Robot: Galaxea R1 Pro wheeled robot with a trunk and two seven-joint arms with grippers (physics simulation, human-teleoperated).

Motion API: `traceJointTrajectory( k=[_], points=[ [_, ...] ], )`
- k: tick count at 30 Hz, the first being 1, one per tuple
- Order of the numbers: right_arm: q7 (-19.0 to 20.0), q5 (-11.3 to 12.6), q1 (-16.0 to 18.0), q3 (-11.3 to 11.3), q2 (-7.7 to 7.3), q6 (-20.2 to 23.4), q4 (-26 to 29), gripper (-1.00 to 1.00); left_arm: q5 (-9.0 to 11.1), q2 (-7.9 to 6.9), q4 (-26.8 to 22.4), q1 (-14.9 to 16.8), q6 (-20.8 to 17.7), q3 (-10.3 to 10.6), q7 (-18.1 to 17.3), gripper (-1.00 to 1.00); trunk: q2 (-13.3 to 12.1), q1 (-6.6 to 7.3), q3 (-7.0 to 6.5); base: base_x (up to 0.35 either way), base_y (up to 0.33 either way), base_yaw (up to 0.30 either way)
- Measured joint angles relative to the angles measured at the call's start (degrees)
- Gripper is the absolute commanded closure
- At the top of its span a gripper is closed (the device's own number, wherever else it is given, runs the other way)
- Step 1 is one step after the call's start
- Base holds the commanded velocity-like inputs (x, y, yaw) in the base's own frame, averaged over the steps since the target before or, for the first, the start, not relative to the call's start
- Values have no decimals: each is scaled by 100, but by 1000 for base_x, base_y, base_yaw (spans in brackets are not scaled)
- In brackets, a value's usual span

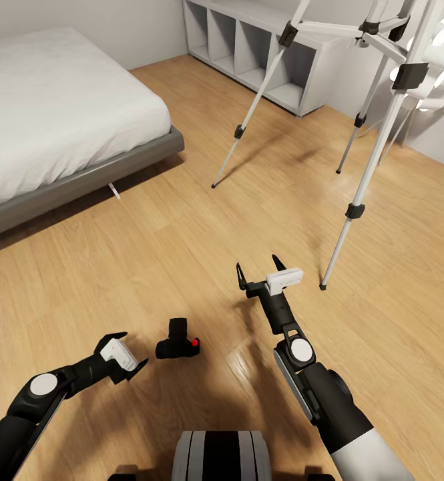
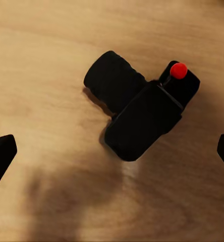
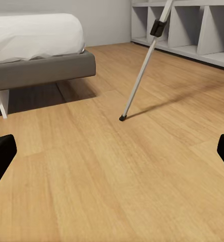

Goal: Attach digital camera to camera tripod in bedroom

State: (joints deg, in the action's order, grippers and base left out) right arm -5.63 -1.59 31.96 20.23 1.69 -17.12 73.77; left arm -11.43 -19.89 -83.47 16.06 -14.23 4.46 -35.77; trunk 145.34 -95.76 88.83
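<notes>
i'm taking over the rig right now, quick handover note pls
Left gripper: jaws open, empty, just beside the digital camera, which lies on the wood floor in front of the base; the left wrist view looks straight down on it between the jaws.
Right gripper: jaws open, empty, held out toward the camera tripod.
Tripod stands ahead to the right, near the shelf unit; bed to the left.
Done: robot is in the bedroom, beside both things.
Left: grasp the camera, lift it, attach it to the tripod.

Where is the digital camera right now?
In the head view the digital camera lies on the wood floor, just ahead of the open left gripper and well short of the camera tripod.
</notes>
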Motion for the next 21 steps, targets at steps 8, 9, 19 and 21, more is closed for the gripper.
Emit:
traceJointTrajectory(
  k=[8,9,19,21],
  points=[
    [0,0,0,1,0,0,0,-100,-4,-37,-27,0,-24,24,-98,-100,0,0,0,0,0,0],
    [0,0,0,2,0,0,0,-100,-6,-45,-12,0,-22,23,-141,-100,0,0,0,0,0,0],
    [0,0,0,4,0,0,0,-100,-167,-109,542,263,236,12,-531,-100,0,0,0,0,0,0],
    [0,0,0,4,0,0,0,-100,-394,-93,671,382,302,18,-550,-100,0,0,0,0,0,0]
  ],
)
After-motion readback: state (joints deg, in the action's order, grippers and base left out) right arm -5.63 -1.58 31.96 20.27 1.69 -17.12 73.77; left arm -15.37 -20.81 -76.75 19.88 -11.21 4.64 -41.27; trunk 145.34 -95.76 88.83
